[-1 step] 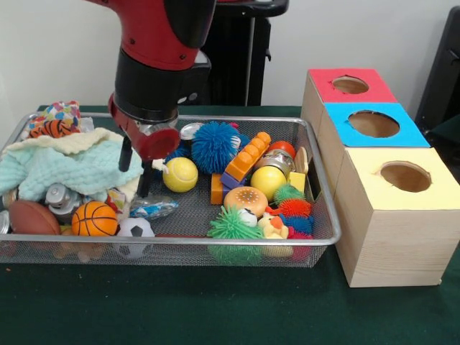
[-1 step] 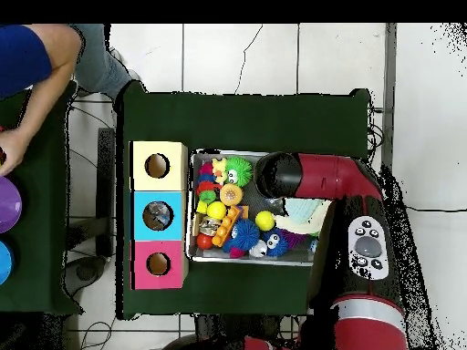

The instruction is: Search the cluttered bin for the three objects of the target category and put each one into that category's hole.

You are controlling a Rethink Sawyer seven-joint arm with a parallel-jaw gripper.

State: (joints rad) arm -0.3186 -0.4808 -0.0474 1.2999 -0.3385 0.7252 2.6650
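A silver wire-mesh bin [image 1: 327, 215] lay packed with balls and toys beneath the pincer [image 1: 135, 172]; three wooden boxes [image 1: 402, 223], topped red, blue and yellow, stood beside it.

Red-black arm [image 1: 154, 65] reached down from above, wrist vertical; gripper [image 1: 135, 172] hung low, two dark fingers [image 1: 126, 154] seemingly parted, nothing visibly held.

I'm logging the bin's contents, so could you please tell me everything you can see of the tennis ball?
The tennis ball is yellow-green and fuzzy-looking, with a pale curved seam across its face. It lies whole on the mesh floor of the wire bin, near the middle. The blue spiky ball sits just behind it and an orange block is close beside it. The gripper hangs close by on its other side, its dark fingers apart, not touching it.
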